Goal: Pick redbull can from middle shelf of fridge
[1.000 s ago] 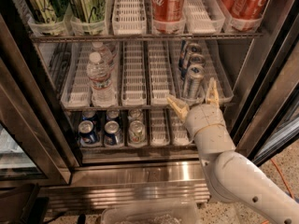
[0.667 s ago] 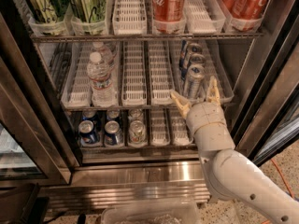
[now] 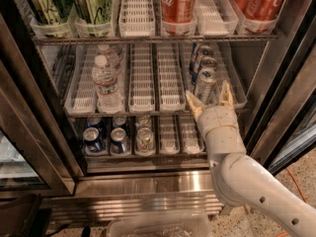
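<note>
The gripper (image 3: pixel 210 98) is hovering at the front edge of the middle shelf (image 3: pixel 148 113) of the fridge (image 3: pixel 279 102), on its right side. Its fingers (image 3: pixel 193 105) are closing, still partly open, and holding nothing. The front redbull can (image 3: pixel 204 85) is standing upright in a white tray just behind the gripper, roughly in line with the gap between the fingers; whether a finger is touching it cannot be told. More slim cans are lining up behind it. Water bottles (image 3: pixel 105 83) are standing on the left of the same shelf. Red cans (image 3: pixel 177 4) and green cans (image 3: pixel 74 1) are sitting on the shelf above, and short blue cans (image 3: pixel 117 141) on the shelf below.
</note>
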You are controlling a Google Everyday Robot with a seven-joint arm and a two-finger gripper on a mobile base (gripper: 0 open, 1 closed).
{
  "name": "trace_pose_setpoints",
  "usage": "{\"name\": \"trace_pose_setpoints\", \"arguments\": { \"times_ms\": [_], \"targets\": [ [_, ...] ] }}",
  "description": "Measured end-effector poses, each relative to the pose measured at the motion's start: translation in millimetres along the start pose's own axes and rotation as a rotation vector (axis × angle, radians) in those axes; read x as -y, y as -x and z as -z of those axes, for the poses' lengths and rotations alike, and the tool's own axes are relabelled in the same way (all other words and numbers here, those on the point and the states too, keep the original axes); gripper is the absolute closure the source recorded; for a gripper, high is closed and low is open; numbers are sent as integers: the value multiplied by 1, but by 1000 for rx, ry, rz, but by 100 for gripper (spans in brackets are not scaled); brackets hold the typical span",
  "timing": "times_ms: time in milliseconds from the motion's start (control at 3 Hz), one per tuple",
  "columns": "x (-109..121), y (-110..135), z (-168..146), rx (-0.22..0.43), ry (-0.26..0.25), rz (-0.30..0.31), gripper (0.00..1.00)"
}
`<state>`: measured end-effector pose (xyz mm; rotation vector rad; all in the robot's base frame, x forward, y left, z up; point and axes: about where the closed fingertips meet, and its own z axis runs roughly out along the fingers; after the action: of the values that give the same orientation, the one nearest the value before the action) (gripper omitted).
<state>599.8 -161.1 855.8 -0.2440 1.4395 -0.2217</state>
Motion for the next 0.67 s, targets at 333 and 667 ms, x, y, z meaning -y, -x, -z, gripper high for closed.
{"name": "trace_pose_setpoints", "arguments": {
  "times_ms": [333,667],
  "targets": [
    [3,-5,-6,-35,-26,-21,32],
    [4,-11,-10,-74,-43,-45,40]
  ]
}}
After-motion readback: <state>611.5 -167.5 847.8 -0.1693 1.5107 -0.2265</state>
